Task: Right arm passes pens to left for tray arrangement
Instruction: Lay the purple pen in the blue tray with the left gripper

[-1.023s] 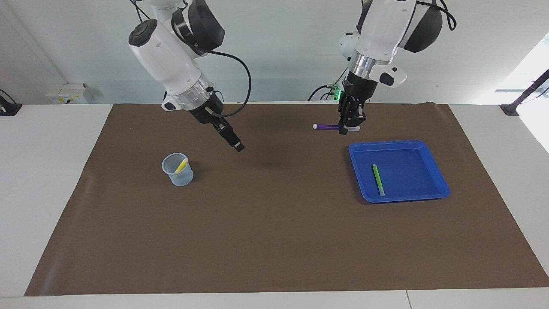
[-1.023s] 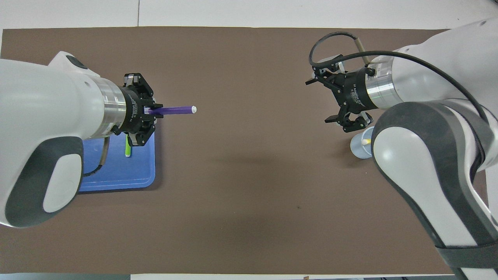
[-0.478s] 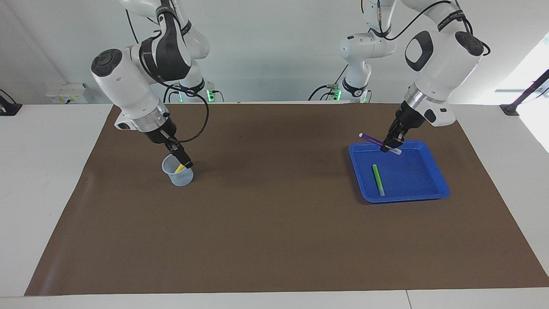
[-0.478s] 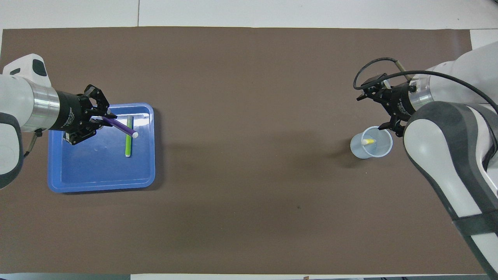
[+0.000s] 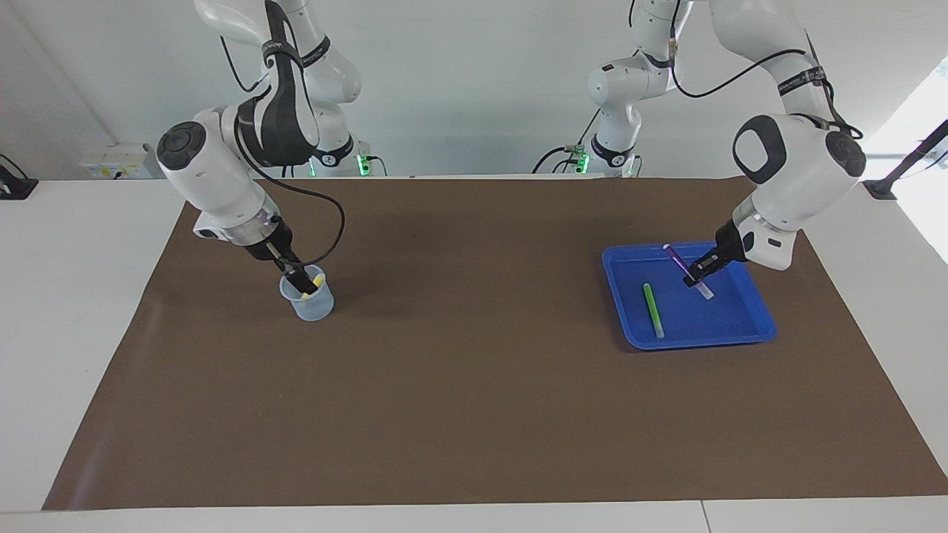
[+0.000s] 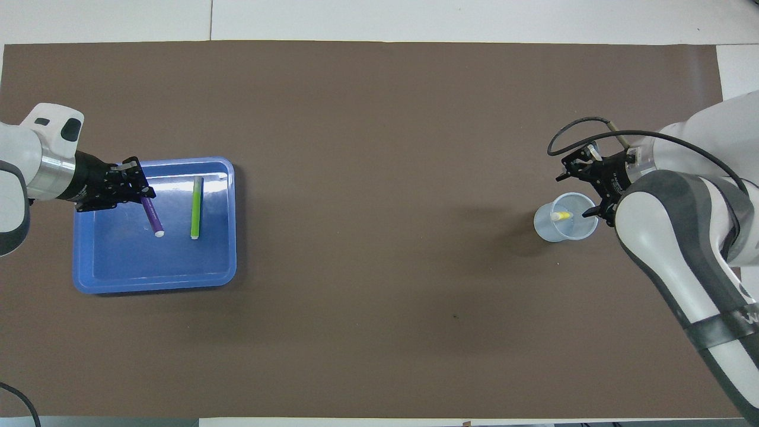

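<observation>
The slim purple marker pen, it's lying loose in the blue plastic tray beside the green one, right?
Not loose: the facing view shows the left gripper shut on the slim purple marker pen, holding it tilted over the blue plastic tray beside the green pen.

Blue tray sitting on plain brown mat over white table. Green pen and purple pen, white-tipped, showing in tray. Yellow pen showing in pale translucent blue cup. Arms showing white and dark grey, grippers black.
</observation>
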Robot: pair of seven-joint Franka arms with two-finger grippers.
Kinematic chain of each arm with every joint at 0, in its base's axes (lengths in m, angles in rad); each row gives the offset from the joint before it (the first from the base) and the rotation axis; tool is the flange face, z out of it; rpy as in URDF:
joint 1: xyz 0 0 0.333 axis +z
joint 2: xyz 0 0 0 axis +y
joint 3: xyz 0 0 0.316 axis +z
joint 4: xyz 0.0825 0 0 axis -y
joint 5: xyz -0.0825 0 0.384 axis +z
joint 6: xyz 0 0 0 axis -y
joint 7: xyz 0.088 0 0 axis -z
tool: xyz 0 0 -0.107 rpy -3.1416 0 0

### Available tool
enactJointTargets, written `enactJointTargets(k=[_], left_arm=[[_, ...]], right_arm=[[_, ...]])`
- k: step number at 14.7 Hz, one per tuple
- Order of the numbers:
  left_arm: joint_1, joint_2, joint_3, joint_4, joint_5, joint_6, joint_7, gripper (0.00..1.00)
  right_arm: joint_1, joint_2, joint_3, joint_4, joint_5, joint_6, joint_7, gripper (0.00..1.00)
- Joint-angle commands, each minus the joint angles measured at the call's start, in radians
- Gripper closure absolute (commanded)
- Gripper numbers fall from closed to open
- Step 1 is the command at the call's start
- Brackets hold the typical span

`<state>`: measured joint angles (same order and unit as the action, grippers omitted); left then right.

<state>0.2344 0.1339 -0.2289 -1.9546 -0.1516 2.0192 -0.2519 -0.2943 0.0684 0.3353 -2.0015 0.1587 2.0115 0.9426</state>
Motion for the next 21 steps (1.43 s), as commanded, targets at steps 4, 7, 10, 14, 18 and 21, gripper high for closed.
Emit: enactJointTargets(k=[4,7,10,14,18,21], left_arm=[[0.006,0.101,-0.006,0.013,0.197,0.061,0.215,1.0],[0.008,0.11,-0.006,0.01,0.202,0.085,0.217,1.0],[0.009,0.11,-0.006,0.005,0.201,0.088,0.218,1.0],[0.011,0.108,-0.006,0.005,0.201,0.088,0.22,0.0],[0.011,0.108,-0.007,0.009,0.199,0.082,0.218,0.0],[0.01,0.108,-0.007,0.014,0.198,0.078,0.217,0.0]], right_arm=[[-0.017,-0.047,0.017,-0.112,0.002,0.076,0.054,0.24],[-0.009,-0.053,0.021,-0.125,0.01,0.064,0.084,0.27],[-0.006,-0.059,0.019,-0.14,0.059,0.065,0.085,0.33],[-0.008,-0.065,0.019,-0.158,0.061,0.07,0.085,0.38],[-0.009,-0.067,0.019,-0.16,0.078,0.07,0.087,0.58],[-0.009,-0.067,0.019,-0.16,0.078,0.072,0.085,0.9]])
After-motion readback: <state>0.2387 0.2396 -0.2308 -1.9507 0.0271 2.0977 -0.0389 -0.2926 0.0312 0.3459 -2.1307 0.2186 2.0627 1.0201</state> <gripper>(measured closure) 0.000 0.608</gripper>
